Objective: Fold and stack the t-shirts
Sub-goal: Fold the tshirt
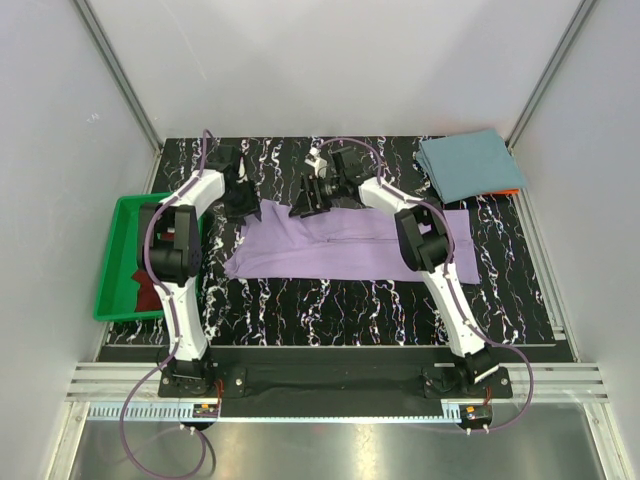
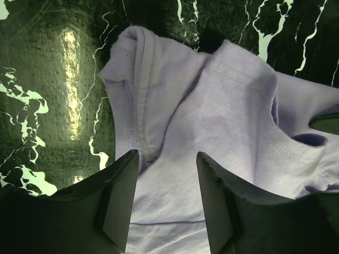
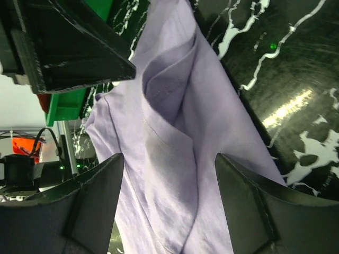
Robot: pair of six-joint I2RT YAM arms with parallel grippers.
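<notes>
Hovering over the far edge of the lavender shirt point(image 1: 350, 248), I hold both grippers with fingers spread, pinching nothing. My left gripper point(image 2: 167, 203) is above the shirt's far left corner, where a sleeve hem lies bunched and turned over. Cloth shows in the gap between my fingers point(image 2: 119, 201), but I cannot tell whether the tips touch it. My right gripper point(image 3: 169, 203) hangs just beside the left, nearer the middle of that far edge, wide open over a raised fold in the fabric. The shirt lies spread lengthwise across the black marbled table point(image 1: 330, 305), between my two arms. The teal-blue shirt point(image 1: 468, 165) lies folded at the table's far right corner, well apart. The maroon shirt point(image 1: 143, 285) lies crumpled in the green tray point(image 1: 112, 255) at the table's left edge.
</notes>
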